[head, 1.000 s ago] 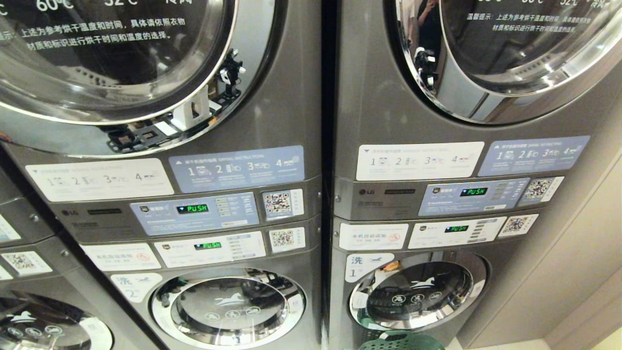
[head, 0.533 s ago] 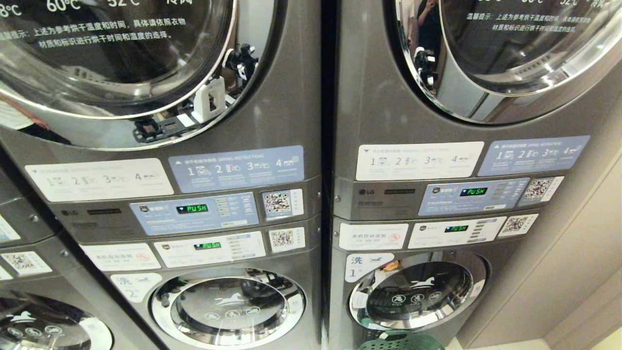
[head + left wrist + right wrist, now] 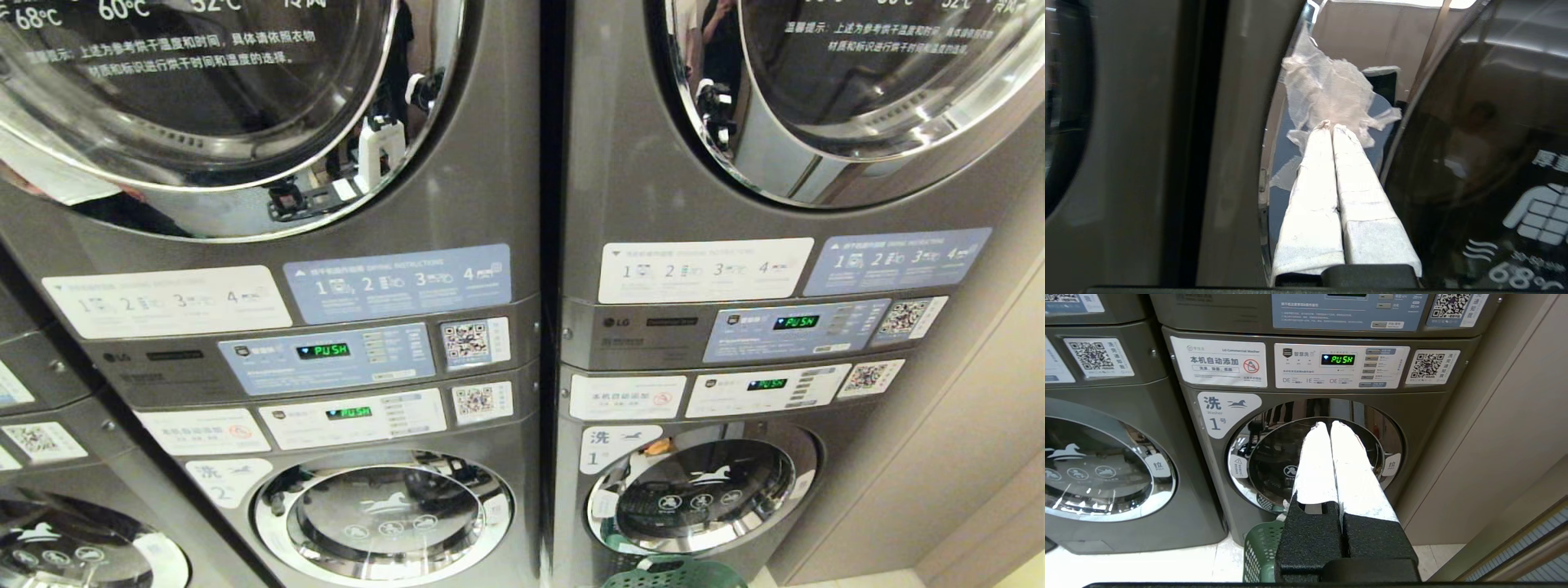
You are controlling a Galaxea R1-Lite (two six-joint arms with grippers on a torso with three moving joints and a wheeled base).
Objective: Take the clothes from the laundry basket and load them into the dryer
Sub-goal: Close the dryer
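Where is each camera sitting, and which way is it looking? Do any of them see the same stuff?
Head view: on the robot's head, facing forward and down at the stacked machines; no arm shows directly.
Left wrist view: behind the left gripper, looking along its shut fingers, which pinch a sheer white cloth beside a dryer door.
Right wrist view: behind the shut right gripper, facing washer 1.
Shared: head and right wrist views both show washer 1 and the green basket.

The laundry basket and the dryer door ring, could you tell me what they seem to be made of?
Laundry basket: green, matte, with a moulded lattice of holes, so probably plastic. Dryer door ring: mirror-bright and reflecting the room, so chrome-finished; whether metal or plated plastic underneath is unclear.
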